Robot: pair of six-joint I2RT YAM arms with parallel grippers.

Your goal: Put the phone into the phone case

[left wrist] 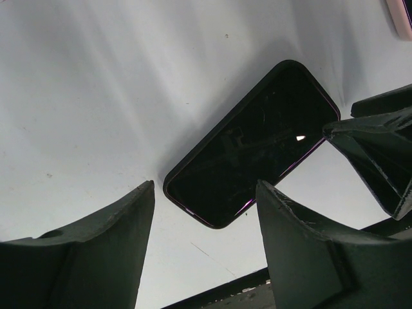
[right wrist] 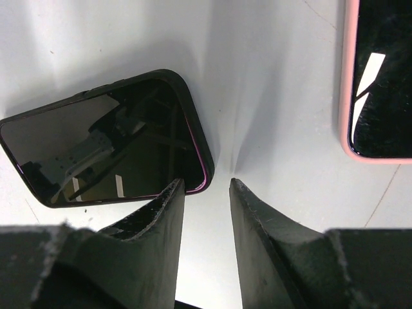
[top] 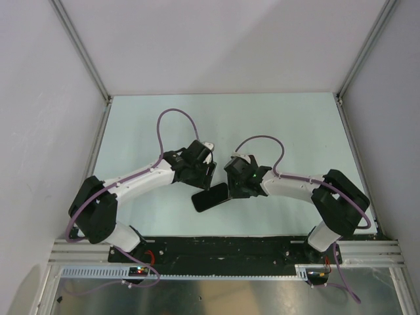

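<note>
A black phone with a thin purple rim, seated in a black case (top: 210, 197), lies flat on the white table between the two arms. In the left wrist view it (left wrist: 257, 138) lies just beyond my left gripper (left wrist: 206, 187), which is wide open and empty above its near end. My right gripper (right wrist: 206, 181) is narrowly open with nothing between its fingers. Its left fingertip (right wrist: 172, 193) sits at the corner of the black phone (right wrist: 109, 141). A second dark-screened phone with a pink rim (right wrist: 380, 77) lies to the right and also shows in the left wrist view (left wrist: 402, 14).
The right gripper's fingers (left wrist: 380, 154) show at the right of the left wrist view, close to the phone's end. The black base rail (top: 223, 246) runs along the near table edge. White enclosure walls (top: 39, 98) surround the table.
</note>
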